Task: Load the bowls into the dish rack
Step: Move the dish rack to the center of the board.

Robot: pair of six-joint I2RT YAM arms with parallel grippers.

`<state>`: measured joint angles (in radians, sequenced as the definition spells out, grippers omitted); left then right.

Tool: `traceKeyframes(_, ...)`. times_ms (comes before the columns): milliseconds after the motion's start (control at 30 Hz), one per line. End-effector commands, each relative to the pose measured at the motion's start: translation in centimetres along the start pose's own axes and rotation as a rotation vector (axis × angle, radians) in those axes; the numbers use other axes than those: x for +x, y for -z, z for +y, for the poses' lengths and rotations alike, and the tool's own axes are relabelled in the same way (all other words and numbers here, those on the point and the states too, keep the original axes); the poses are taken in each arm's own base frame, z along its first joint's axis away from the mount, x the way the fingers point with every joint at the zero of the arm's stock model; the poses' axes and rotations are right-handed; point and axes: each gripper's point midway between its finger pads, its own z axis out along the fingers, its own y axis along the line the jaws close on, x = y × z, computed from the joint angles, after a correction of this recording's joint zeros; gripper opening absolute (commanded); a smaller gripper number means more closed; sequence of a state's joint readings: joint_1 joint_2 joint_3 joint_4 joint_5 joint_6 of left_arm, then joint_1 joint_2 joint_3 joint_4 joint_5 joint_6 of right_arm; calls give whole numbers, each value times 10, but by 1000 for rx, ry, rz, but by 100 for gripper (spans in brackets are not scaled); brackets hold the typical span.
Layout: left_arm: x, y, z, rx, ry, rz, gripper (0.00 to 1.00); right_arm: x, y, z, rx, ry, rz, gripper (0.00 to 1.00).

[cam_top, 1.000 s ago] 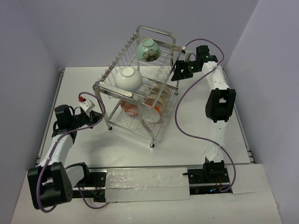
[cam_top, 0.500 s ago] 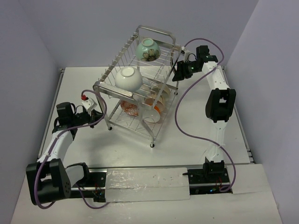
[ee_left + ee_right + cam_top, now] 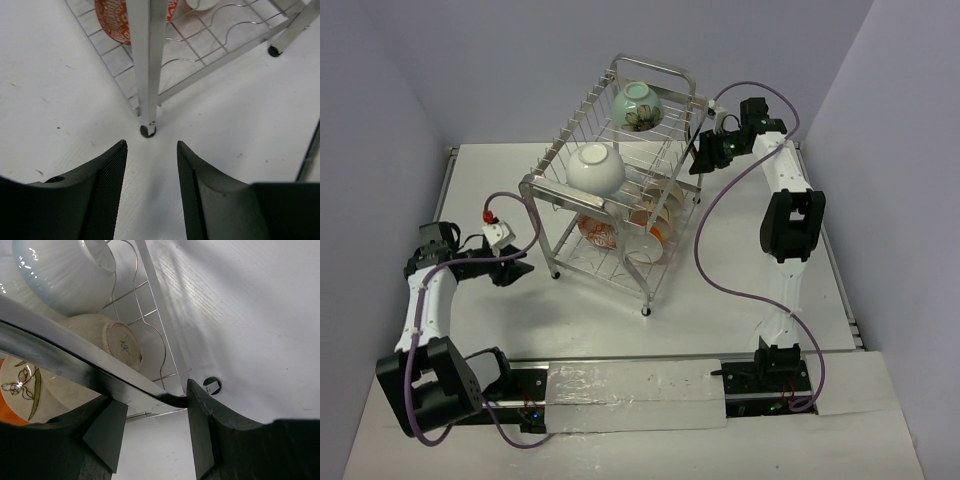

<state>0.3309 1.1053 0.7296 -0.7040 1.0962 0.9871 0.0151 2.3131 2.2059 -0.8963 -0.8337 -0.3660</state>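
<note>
The dish rack (image 3: 570, 193), a tall silver wire frame, stands mid-table. Its top tier holds a mint bowl (image 3: 638, 105) and a white bowl (image 3: 595, 168). An orange-red patterned bowl (image 3: 598, 232) and other bowls (image 3: 655, 215) sit in the lower tier. My left gripper (image 3: 518, 270) hovers low, left of the rack's front leg (image 3: 148, 75), open and empty (image 3: 151, 150). My right gripper (image 3: 700, 155) is at the rack's upper right rail. In the right wrist view that rail (image 3: 60, 362) runs across between its fingers (image 3: 150, 397), touching both. Beyond it sit a white bowl (image 3: 60, 275) and a cream one (image 3: 117, 342).
A purple cable (image 3: 705, 260) loops from the right arm across the table right of the rack. Another cable arcs over the left wrist. Walls close in behind and on both sides. The rack's rubber foot (image 3: 147, 131) rests just ahead of my left fingertips.
My left arm has swung left and pulled back from the rack's front leg, and its jaws have gone from shut to open. The right jaws have narrowed onto the rail.
</note>
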Motion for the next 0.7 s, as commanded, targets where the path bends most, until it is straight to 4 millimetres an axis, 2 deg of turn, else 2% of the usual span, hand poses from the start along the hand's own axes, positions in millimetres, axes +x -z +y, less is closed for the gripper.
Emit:
traceKeyframes(0, -6, 3, -29, 131, 10, -53, 50, 5, 1, -7, 44, -89, 9, 0)
traceKeyframes(167, -17, -4, -36, 191, -8, -184, 55, 2, 4, -5, 42, -89, 4, 0)
traceKeyframes(267, -22, -8, -42, 220, -26, -266, 62, 1, 5, -4, 44, -89, 1, 0)
traceKeyframes(367, -24, -11, -39, 234, -10, -307, 69, 0, 6, -4, 47, -89, -1, 0)
traceKeyframes(533, -21, -16, -35, 245, -21, -366, 68, -4, 5, -4, 48, -92, -9, 0)
traceKeyframes(600, -30, -13, -28, 225, 44, -412, 65, -3, 5, -4, 48, -94, -7, 0)
traceKeyframes(667, -25, -16, -14, 209, 97, -428, 61, -2, 4, -6, 50, -96, -3, 0)
